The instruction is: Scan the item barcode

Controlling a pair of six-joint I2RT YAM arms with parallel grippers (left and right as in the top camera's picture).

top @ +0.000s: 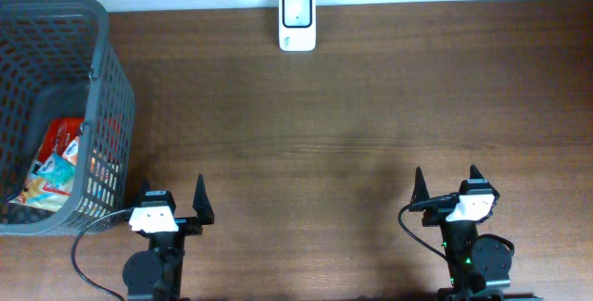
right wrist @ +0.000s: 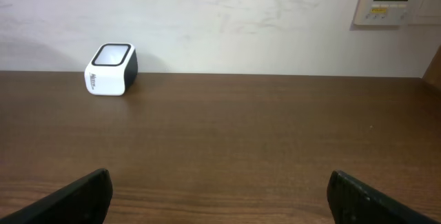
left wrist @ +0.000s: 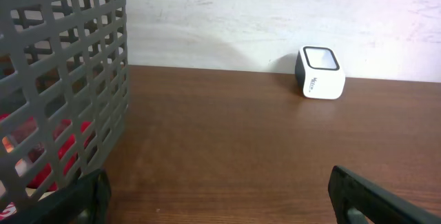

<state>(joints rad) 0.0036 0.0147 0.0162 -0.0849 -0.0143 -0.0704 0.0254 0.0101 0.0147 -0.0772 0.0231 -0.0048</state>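
The item, a red snack packet (top: 65, 136), lies inside the grey mesh basket (top: 100, 88) at about 9 o'clock on the desk (top: 352, 125). A second, many-coloured packet (top: 44, 176) lies just beside it, toward 7 o'clock. From the left wrist view the red shows only through the basket's mesh wall (left wrist: 69, 58), so no barcode can be made out.

The white barcode scanner (top: 297, 21) stands at 12 o'clock, at the far edge of the desk against the wall, well apart from the basket. Its dark-framed window faces up in both wrist views (left wrist: 320, 72) (right wrist: 111, 69).

The left gripper (top: 172, 190) sits at 7 o'clock, near the basket's near corner. It is released, its jaws spread wide with nothing between them. The right gripper (top: 447, 176) sits at 5 o'clock, likewise released and empty-handed.

High at 1 o'clock in the right wrist view, a wall control panel (right wrist: 396, 0) is mounted on the pale wall.
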